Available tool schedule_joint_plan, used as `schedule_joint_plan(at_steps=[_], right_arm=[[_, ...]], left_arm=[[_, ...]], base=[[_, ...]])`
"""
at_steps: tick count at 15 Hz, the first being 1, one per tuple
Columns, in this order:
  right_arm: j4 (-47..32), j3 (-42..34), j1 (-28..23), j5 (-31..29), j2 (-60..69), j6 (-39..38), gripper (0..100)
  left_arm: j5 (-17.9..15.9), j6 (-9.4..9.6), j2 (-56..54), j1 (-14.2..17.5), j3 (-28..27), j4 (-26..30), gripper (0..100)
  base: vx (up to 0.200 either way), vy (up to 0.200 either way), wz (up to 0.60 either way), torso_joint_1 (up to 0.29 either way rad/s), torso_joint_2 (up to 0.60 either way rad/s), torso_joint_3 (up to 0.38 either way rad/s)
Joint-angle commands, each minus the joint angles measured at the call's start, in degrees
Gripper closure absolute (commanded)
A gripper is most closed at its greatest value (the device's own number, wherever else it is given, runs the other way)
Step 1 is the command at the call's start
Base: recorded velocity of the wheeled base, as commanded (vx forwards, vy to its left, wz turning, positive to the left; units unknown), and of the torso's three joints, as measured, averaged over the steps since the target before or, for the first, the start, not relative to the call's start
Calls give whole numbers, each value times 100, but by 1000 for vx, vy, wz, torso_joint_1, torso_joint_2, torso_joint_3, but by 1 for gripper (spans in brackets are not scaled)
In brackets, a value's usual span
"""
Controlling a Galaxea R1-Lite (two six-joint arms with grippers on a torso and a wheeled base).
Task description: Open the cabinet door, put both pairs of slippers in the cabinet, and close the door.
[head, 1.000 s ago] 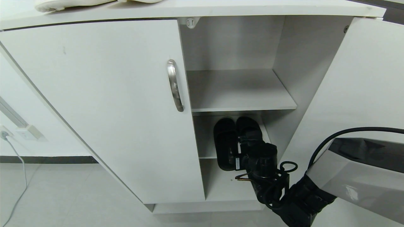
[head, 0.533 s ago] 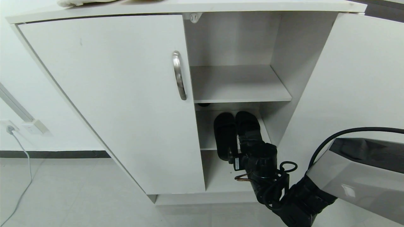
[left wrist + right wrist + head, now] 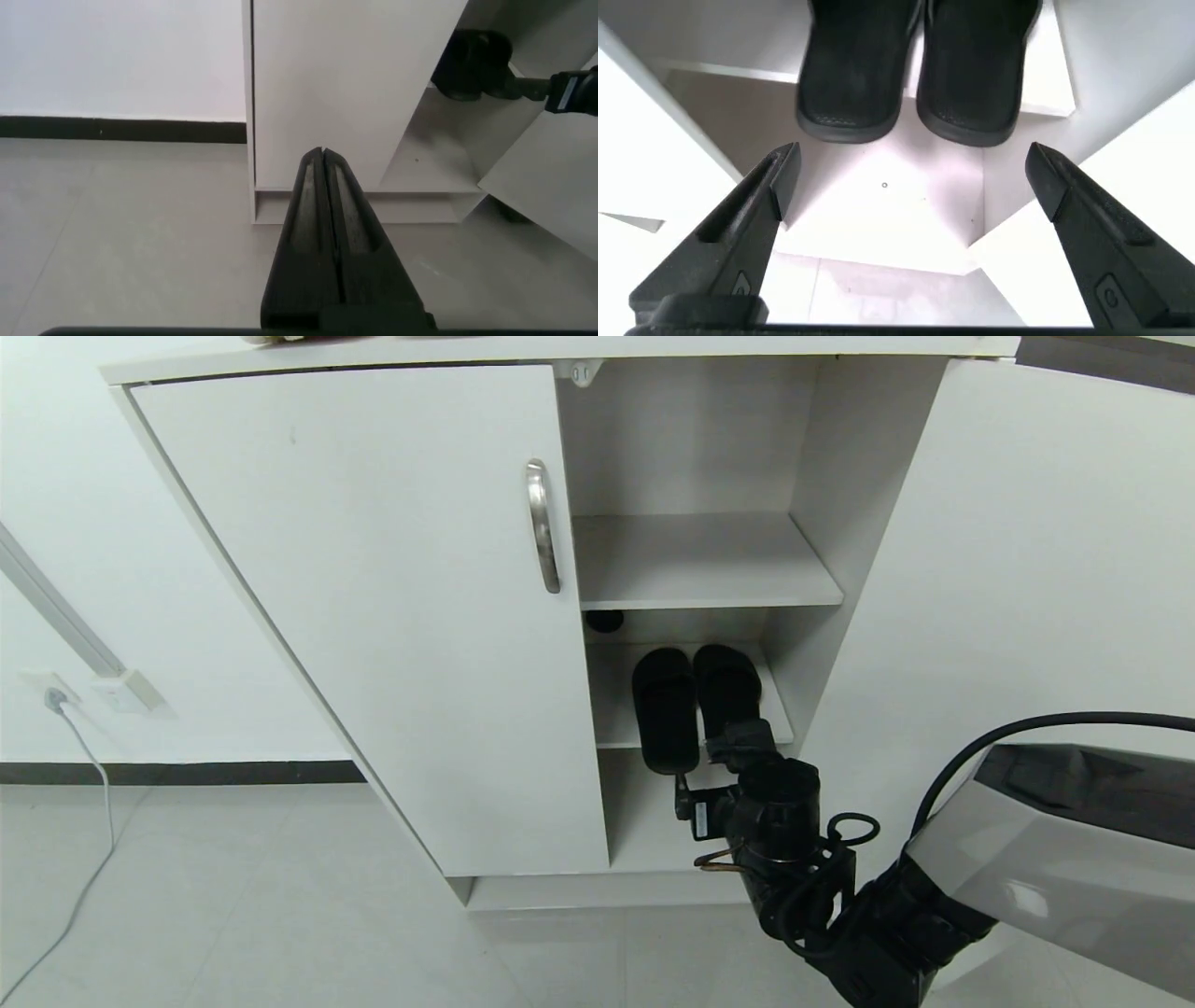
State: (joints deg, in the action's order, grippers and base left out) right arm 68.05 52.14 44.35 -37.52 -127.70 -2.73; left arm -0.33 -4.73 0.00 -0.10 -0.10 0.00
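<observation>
The white cabinet [image 3: 373,616] stands on the tiled floor [image 3: 233,915]. On its middle shelf [image 3: 609,714], a pair of black slippers [image 3: 665,709] lies side by side, heels jutting past the near edge. A grey cable [image 3: 110,835] trails across the floor at left.

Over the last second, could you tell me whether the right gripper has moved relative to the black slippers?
Yes. Judged against the black slippers on the shelf, the right gripper has drawn back from them, toward the robot, jaws open.

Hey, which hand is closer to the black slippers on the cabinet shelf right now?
Right. The right hand hovers open just in front of the black slippers, not touching them. The left hand, shut, is farther back over the floor, outside the cabinet.
</observation>
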Motion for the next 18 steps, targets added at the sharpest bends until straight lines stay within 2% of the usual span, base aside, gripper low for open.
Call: schedule_joint_plan(at_steps=[1,7,14,18], right_arm=[[-2,-2,4,-1,-18,1,0],[-2,-11,21,-1,-18,1,0],[-2,-11,30,-9,-1,1,0],[-11,-195,91,17,298,36,0]], left_arm=[[-2,-2,9,1,1,0,100],[-2,-10,9,1,1,0,100],[-2,-10,9,1,1,0,100],[-2,-2,9,1,1,0,100]], base=[[0,0,0,0,0,0],[0,0,0,0,0,0],[0,0,0,4,2,175],[0,0,0,-1,1,27]])
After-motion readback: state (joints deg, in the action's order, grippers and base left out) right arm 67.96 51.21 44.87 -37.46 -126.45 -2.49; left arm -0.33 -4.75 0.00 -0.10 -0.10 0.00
